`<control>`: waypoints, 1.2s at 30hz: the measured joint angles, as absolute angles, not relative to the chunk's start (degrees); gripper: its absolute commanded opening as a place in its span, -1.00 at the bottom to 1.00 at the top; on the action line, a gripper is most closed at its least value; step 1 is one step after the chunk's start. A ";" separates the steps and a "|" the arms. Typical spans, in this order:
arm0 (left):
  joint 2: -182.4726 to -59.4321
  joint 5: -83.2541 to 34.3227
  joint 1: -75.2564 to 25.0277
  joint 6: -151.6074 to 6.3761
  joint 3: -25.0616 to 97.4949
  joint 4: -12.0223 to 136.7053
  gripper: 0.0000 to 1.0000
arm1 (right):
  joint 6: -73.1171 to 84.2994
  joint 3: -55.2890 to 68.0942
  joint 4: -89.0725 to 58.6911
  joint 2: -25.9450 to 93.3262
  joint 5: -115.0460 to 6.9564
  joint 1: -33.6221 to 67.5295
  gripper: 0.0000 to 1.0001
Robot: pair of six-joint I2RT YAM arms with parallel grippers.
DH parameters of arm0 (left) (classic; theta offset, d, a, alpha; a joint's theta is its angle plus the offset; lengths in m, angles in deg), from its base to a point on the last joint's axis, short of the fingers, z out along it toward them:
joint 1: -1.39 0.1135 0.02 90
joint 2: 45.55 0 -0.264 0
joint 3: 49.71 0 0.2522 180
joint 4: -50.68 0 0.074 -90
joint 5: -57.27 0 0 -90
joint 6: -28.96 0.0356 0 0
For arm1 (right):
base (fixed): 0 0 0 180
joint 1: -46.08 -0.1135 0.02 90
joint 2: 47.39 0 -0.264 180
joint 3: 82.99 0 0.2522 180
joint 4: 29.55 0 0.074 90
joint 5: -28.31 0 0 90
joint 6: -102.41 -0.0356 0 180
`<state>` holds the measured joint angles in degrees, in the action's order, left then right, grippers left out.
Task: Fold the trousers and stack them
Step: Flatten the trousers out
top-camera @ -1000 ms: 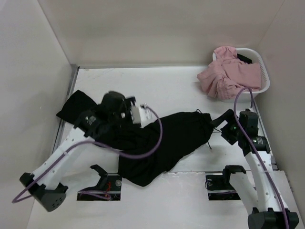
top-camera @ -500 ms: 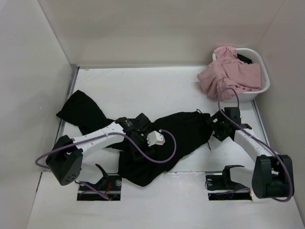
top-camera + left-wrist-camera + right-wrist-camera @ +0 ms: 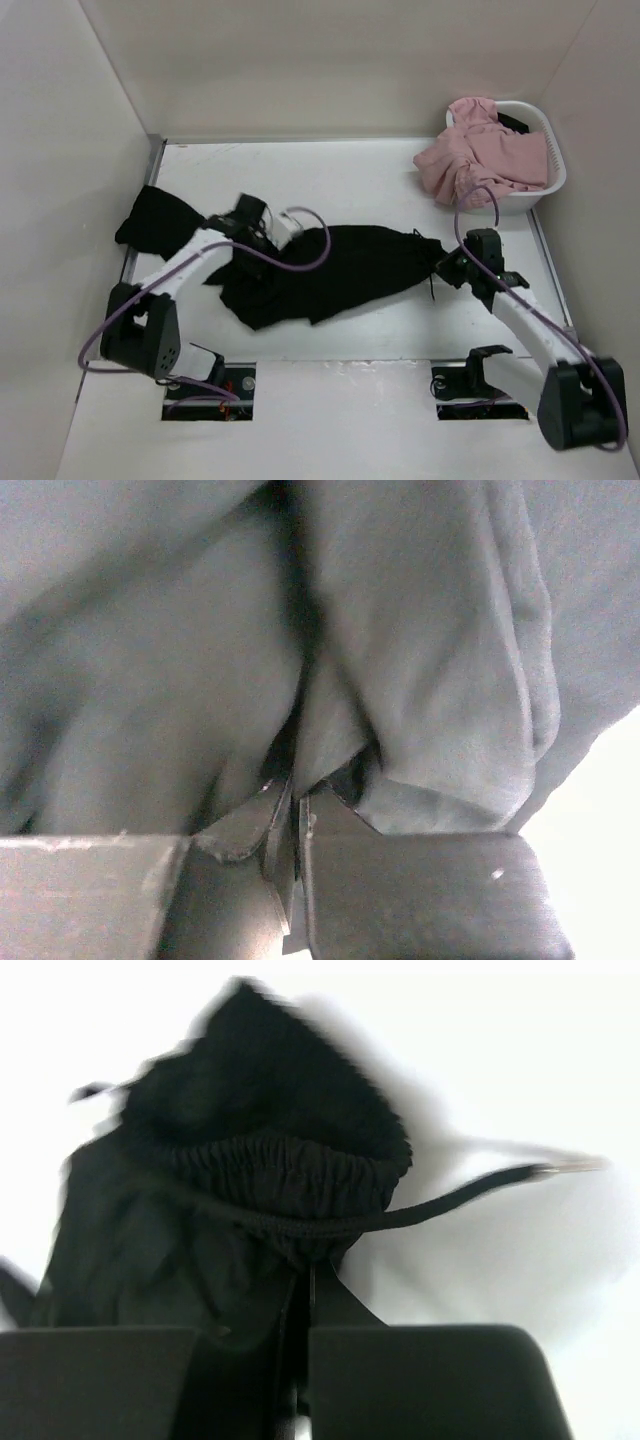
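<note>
Both grippers pinch the trousers (image 3: 335, 272) lying on the table (image 3: 350, 175)
Left gripper (image 3: 297, 805): jaws pressed together on a fold of black cloth toward the garment's left end. The trousers stretch from the left table edge to right of centre, bunched at the left. Right gripper (image 3: 303, 1272): jaws closed on the elastic waistband at the right end, with the drawstring (image 3: 450, 1192) trailing right. A basket (image 3: 556, 178) of pink clothes (image 3: 478, 160) stands in the far right corner, well apart

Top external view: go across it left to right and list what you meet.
In order: left gripper, shut on the black trousers → right gripper, shut on their waistband → white laundry basket holding pink clothes.
</note>
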<state>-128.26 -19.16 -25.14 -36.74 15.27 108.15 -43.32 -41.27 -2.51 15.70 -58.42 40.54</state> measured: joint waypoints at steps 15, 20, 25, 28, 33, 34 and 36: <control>-124.09 -34.01 -9.99 -12.68 60.19 121.28 -0.67 | -52.28 -16.46 25.88 -10.97 -74.18 6.22 -1.00; -144.63 -32.76 -11.94 -11.61 71.90 123.36 -0.03 | -47.27 -15.34 25.58 -2.73 -75.03 14.33 -1.00; -167.65 -28.72 -11.08 -20.96 83.94 120.19 1.00 | -42.86 -16.94 20.68 1.51 -69.19 30.00 -1.00; -166.25 -24.21 -8.59 -25.40 81.28 122.38 1.00 | -41.07 -19.52 19.15 1.38 -66.83 33.83 -1.00; -141.99 -21.46 -2.58 -28.17 60.43 121.26 1.00 | -40.02 -24.76 16.92 1.27 -64.80 34.11 -1.00; -136.88 -21.53 -2.32 -28.74 56.29 120.83 1.00 | -40.00 -25.68 16.62 1.17 -64.60 34.11 -1.00; -128.00 -21.22 -4.99 -30.21 48.23 120.34 1.00 | -40.00 -27.17 16.29 0.84 -64.36 34.11 -1.00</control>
